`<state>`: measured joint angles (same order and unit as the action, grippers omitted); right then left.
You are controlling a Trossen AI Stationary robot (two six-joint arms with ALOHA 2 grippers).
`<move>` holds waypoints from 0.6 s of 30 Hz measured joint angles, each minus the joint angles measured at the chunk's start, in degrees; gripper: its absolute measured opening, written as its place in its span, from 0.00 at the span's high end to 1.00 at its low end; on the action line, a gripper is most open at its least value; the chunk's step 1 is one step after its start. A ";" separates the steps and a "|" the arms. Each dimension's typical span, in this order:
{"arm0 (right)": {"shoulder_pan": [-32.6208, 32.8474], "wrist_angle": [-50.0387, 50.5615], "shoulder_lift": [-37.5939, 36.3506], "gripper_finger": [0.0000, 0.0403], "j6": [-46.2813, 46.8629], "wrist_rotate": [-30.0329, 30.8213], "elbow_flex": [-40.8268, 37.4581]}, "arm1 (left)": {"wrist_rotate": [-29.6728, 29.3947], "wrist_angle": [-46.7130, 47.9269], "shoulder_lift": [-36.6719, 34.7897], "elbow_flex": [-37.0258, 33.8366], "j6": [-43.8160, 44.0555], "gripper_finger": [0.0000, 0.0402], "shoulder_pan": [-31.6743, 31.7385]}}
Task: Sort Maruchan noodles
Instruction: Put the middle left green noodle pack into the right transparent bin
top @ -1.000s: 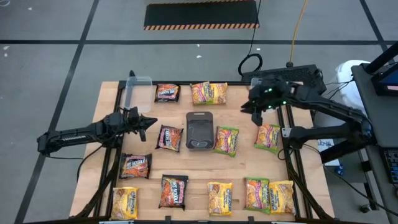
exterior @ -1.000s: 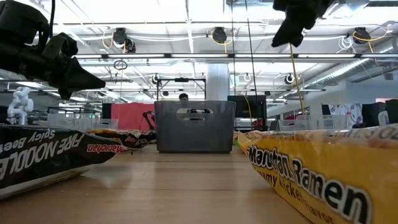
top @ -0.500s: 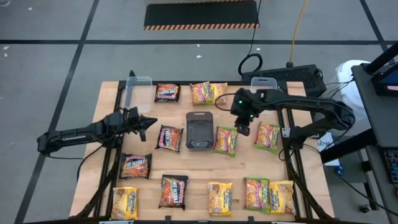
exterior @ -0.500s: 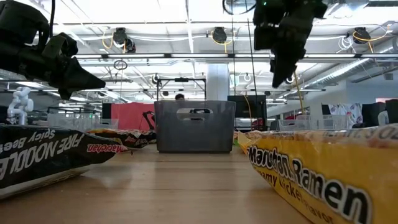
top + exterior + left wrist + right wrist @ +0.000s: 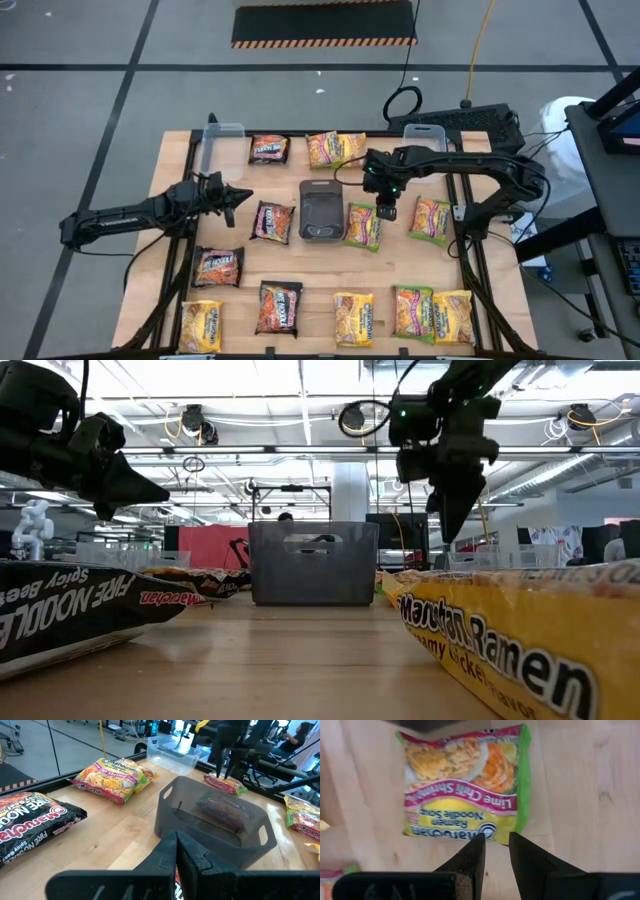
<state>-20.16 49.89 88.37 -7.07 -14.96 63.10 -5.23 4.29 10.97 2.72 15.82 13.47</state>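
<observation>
High view: my right gripper hangs over the green-edged packet at frame centre, right of the tray. Only the right wrist view shows its fingers slightly parted, holding nothing. Left gripper waits centre-left, fingers together.

The surface is pale wood with visible grain and a smooth, lightly matt finish. Glossy printed plastic film wraps the ramen packets, among them a green-edged packet with crimped ends and a dark brown packet that catches the light. At the middle of the surface sits a grey tray of matt, smooth moulded plastic. Clear, shiny plastic tubs stand at the far edge. The right claw and left claw have dark matt fingers.
</observation>
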 joint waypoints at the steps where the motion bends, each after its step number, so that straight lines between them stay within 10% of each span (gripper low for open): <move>1: -0.20 -0.09 0.60 0.80 -0.59 0.00 -0.05 | 0.00 0.00 0.01 0.00 0.05 0.99 0.00; 18: -4.74 -0.42 8.33 0.80 -7.43 -3.30 -0.10 | 0.07 0.04 0.00 0.00 0.12 0.99 0.00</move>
<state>-24.90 49.47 96.71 -14.50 -18.26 63.00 -5.17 4.34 10.98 2.72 15.94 13.47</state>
